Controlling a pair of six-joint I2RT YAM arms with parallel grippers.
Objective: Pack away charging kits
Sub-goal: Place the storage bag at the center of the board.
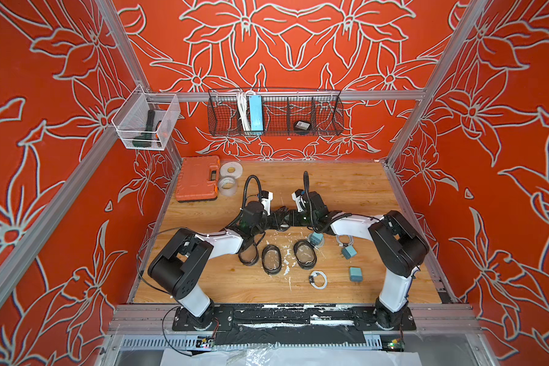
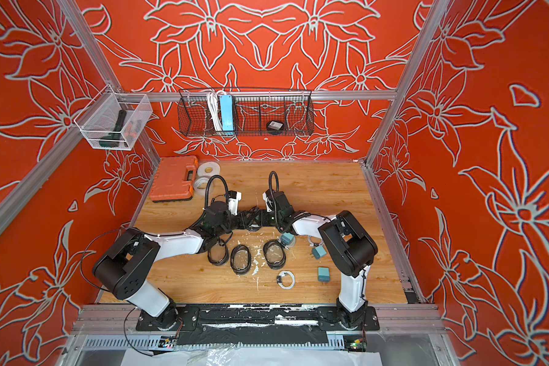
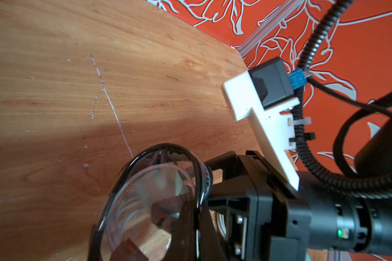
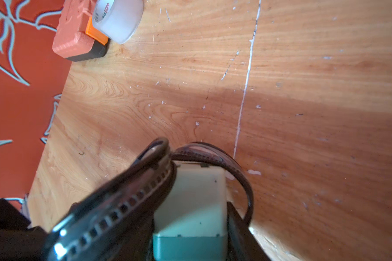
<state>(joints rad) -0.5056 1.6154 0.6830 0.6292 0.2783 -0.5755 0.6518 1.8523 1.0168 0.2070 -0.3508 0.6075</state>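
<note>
In both top views the two grippers meet above the middle of the table. My left gripper (image 1: pixel 274 219) (image 3: pixel 197 228) is shut on the black rim of a clear oval case (image 3: pixel 145 203), holding it off the table. My right gripper (image 1: pixel 291 218) (image 4: pixel 191 217) is shut on a teal plug adapter (image 4: pixel 197 198), whose end sits inside the case's zip rim (image 4: pixel 213 156). On the table lie more charging kit parts: an adapter on a coiled cable (image 1: pixel 316 237), an adapter (image 1: pixel 349 252) beside a cable (image 1: pixel 343 240), a lone adapter (image 1: pixel 355 274) and a coiled white cable (image 1: pixel 318 279).
Three more oval cases (image 1: pixel 247 253) (image 1: pixel 271 258) (image 1: pixel 305 253) lie near the front. An orange tool case (image 1: pixel 198 177) and tape rolls (image 1: pixel 231 169) sit at the back left. A black wire basket (image 1: pixel 327 126) on the back wall holds a blue power strip (image 1: pixel 255 114).
</note>
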